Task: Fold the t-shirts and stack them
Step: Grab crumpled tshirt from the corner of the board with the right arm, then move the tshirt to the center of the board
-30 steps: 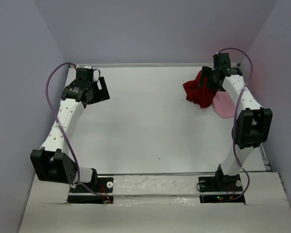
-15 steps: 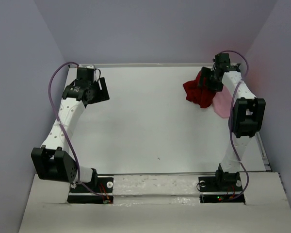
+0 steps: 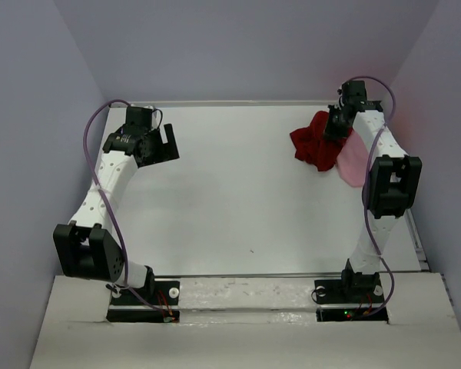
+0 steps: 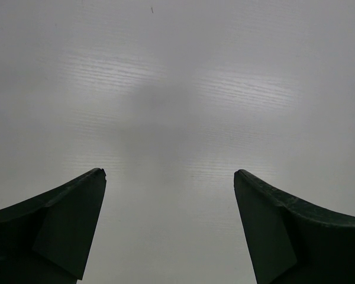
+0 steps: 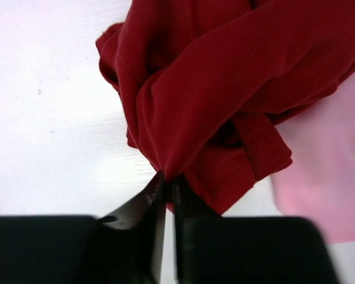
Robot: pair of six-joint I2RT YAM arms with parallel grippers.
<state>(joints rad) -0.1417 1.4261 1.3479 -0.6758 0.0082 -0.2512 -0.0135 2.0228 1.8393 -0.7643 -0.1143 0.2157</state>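
Our right hand (image 5: 165, 184) has just pinched shut on a fold of the dark red t-shirt (image 5: 225, 89), bunched partly over the light pink t-shirt (image 5: 325, 177) at the surface's (image 3: 230, 192) far right. We judge it ready to lift. Our left hand (image 4: 168, 183) hangs spread and holds nothing.

soft, even overhead light. the tabletop (image 3: 238, 192) washes out near-white in the right wrist view and shows banded sheen with a faint grey shadow in the left; the right pincer (image 5: 167, 177) is blurred, close-up.
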